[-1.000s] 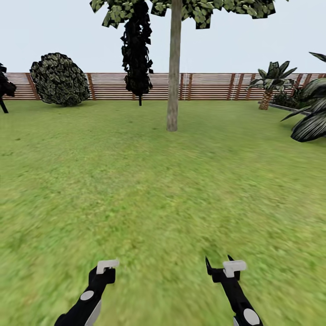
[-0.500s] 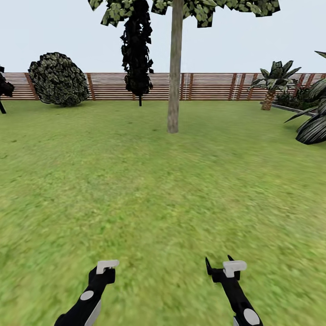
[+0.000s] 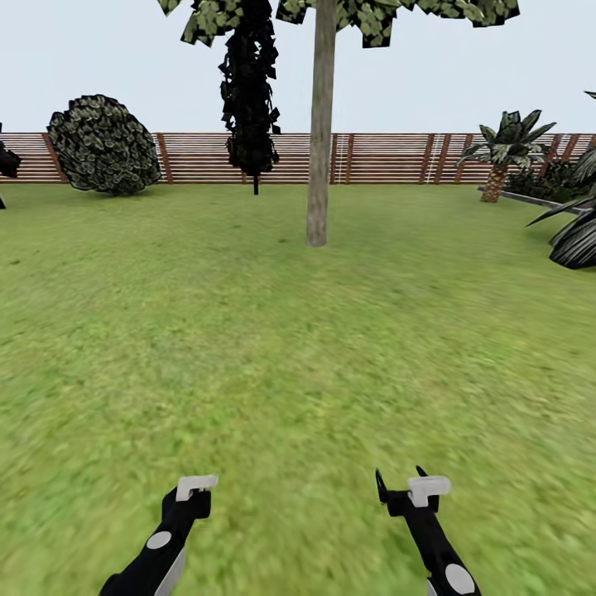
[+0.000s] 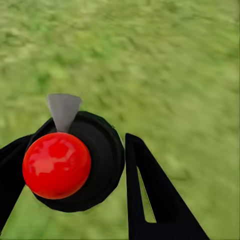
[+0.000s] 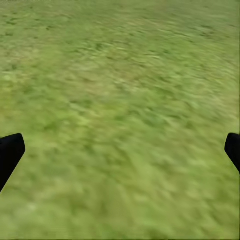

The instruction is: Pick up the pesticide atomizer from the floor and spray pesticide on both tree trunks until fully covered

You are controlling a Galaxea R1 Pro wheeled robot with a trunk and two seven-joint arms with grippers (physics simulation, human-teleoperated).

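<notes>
Straight ahead on the blurry green floor (image 3: 290, 348), one tree (image 3: 372, 16) with jagged dark foliage; tree trunk (image 3: 319, 141) thick, upright, pale grey-beige and mottled, rooted in the grass before the fence. Seen end-on in the left wrist view, held over grass: pesticide atomizer (image 4: 102, 150), round black body, pale grey wedge, glossy red ball
</notes>
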